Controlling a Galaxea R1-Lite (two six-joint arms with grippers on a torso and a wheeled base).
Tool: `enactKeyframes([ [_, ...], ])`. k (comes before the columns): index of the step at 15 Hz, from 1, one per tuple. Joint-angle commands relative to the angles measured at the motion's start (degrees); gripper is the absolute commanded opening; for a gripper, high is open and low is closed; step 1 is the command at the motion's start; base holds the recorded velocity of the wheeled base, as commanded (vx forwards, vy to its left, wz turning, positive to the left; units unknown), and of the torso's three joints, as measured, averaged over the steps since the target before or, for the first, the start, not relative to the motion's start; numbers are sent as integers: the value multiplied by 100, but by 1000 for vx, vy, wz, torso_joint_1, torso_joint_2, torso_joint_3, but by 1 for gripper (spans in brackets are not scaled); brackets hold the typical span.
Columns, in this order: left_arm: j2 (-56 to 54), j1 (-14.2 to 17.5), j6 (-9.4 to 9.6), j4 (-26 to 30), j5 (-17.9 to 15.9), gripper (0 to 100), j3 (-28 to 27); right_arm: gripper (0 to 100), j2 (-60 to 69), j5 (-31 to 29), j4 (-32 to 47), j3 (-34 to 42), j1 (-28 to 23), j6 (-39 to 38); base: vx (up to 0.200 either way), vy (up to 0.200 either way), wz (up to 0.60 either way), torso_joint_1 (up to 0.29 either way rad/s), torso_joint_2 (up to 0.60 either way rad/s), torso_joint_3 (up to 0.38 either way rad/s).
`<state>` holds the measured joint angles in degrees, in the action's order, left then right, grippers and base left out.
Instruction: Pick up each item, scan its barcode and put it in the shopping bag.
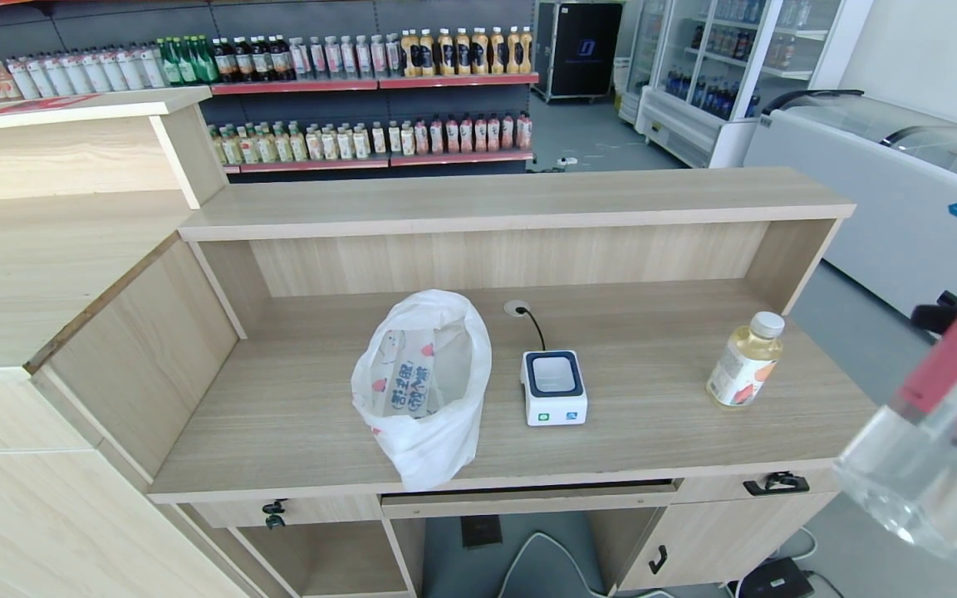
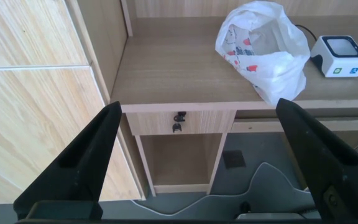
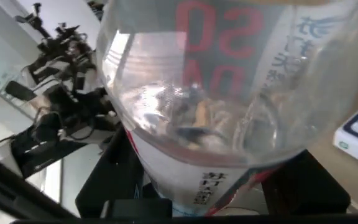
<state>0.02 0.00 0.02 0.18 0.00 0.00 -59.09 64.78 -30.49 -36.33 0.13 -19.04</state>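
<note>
I am holding the clear bottle (image 1: pixel 935 448) clamped in the right gripper (image 3: pixel 213 190). The jaws are pressing in on its rounded, see-through plastic body, which is wearing a red and white label band. It is hanging in the air off the counter's end, far to the right of the scanner (image 1: pixel 554 387) and much nearer my head camera.

The left gripper (image 2: pixel 197 162) is hanging wide open and carrying nothing. Its two flat black fingers (image 2: pixel 73 168) are spreading apart below the counter edge, well to the left of the scanner and lower than it.

The scanner is sitting as a small white box with rounded corners and a dark-framed glassy window on top. Its black cable (image 1: pixel 533 325) is running from behind it into a round hole. The shopping bag (image 1: pixel 420 390), of thin crinkled white plastic with red printing, is slumping just to the scanner's left, its mouth gaping upward. A yellow drink bottle (image 1: pixel 744 363) with a white cap is standing upright well to the scanner's right.

All are resting on a pale wood-grain counter (image 1: pixel 653 415), and nothing is lying between the scanner and the bag. Behind the scanner, the counter's raised back wall is closing off that side. Beyond it, shelves (image 1: pixel 362 58) are showing rows of bottles, and a white chest freezer (image 1: pixel 885 166) is standing farther right.
</note>
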Motion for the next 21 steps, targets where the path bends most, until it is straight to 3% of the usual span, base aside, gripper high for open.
enactKeyframes([
  [1,-2,0,6,-1,0,100,0,0,-1263,-2338,113,12,-444,2221,0,0,0,0,0,0],
  [2,-2,0,6,-1,0,100,0,0,-1536,-3455,245,64,-681,3266,0,0,0,0,0,0],
  [5,-2,0,6,-1,0,100,0,0,-1588,-3534,-221,434,-1235,4031,0,0,0,0,0,0],
  [6,-2,0,6,-1,0,100,0,0,-1580,-3551,-54,460,-1648,4717,0,0,0,0,0,0],
  [8,-2,0,-2,-1,0,100,0,0,-1632,-3560,-54,486,-1868,5719,0,0,0,0,0,0],
  [14,-2,0,-2,-1,0,100,0,0,-1773,-3525,-1064,513,-2000,6984,0,0,0,0,0,0],
  [19,-2,0,-2,-1,0,100,0,0,-2564,-3288,-2189,486,-1595,7872,0,0,600,3,0,3],
  [21,-2,0,6,-1,0,100,0,0,-3241,-3279,-3033,398,-1367,8136,0,0,600,10,5,0],
])
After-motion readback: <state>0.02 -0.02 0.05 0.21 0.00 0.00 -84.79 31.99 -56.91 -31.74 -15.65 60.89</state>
